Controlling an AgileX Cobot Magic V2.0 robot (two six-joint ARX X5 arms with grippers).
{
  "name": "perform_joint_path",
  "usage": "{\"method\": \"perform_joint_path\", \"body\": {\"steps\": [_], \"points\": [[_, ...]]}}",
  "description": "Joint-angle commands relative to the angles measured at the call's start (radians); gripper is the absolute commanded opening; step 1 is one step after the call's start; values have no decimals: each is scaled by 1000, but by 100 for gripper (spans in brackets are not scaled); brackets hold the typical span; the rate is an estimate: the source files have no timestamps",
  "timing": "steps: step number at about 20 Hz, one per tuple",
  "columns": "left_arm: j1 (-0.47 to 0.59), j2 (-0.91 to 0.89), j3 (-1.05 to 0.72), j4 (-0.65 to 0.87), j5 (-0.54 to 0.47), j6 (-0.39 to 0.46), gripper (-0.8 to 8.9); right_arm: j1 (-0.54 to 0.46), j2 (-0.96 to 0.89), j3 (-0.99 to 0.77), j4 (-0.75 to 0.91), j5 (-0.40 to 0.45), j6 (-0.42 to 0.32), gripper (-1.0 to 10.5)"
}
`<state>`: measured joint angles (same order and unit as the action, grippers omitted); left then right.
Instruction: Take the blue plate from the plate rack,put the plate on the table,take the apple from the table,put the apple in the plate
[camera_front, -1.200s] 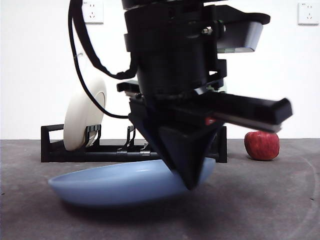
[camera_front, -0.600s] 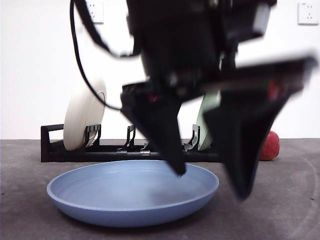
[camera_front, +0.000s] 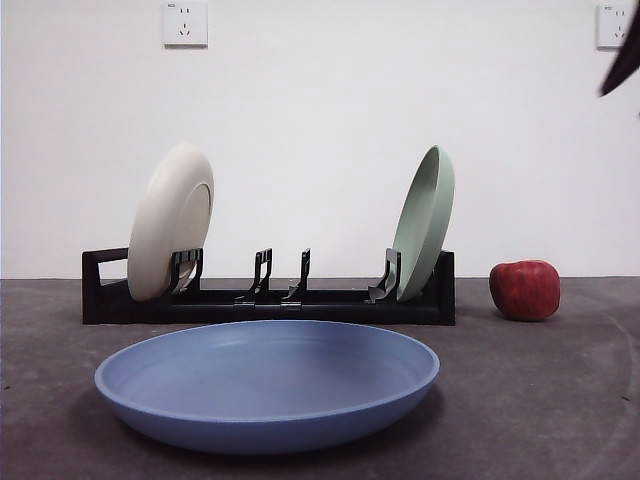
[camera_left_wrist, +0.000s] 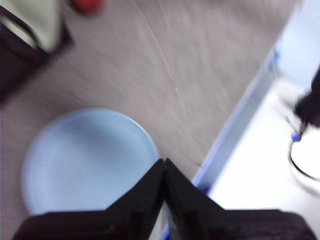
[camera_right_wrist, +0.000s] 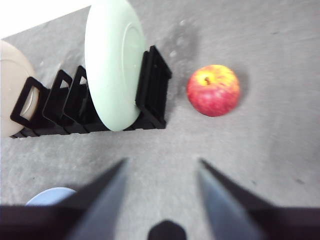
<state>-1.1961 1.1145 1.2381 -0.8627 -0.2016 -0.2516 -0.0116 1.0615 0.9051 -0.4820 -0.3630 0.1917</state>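
The blue plate (camera_front: 265, 385) lies flat on the dark grey table (camera_front: 560, 400) in front of the plate rack (camera_front: 270, 300). It also shows in the left wrist view (camera_left_wrist: 85, 160), and its edge in the right wrist view (camera_right_wrist: 50, 196). The red apple (camera_front: 524, 290) sits on the table to the right of the rack, dimple up (camera_right_wrist: 213, 90). My left gripper (camera_left_wrist: 164, 162) is shut and empty, high above the plate's rim; its view is blurred. My right gripper (camera_right_wrist: 161, 167) is open and empty, above the table on the near side of the rack and apple.
A cream plate (camera_front: 170, 235) stands in the rack's left end and a pale green plate (camera_front: 424, 222) in its right end. The middle slots hold nothing. A black arm tip (camera_front: 622, 60) shows at the top right corner. The table's edge (camera_left_wrist: 235, 125) is near my left gripper.
The arm that filled the front view has let go of the blue plate and lifted out of sight. The plate, tilted a second ago, now lies flat. The apple is in full view again.
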Motion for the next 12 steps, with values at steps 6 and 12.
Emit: {"method": "perform_joint_path", "body": {"steps": [6,12], "points": [[0,-256,2,-246,-292,-6,-9,74,332,172,33,149,-150,737],[0,-316,2,-454,-358,-169,-9,104,564,312,56,219,-219,733]]}}
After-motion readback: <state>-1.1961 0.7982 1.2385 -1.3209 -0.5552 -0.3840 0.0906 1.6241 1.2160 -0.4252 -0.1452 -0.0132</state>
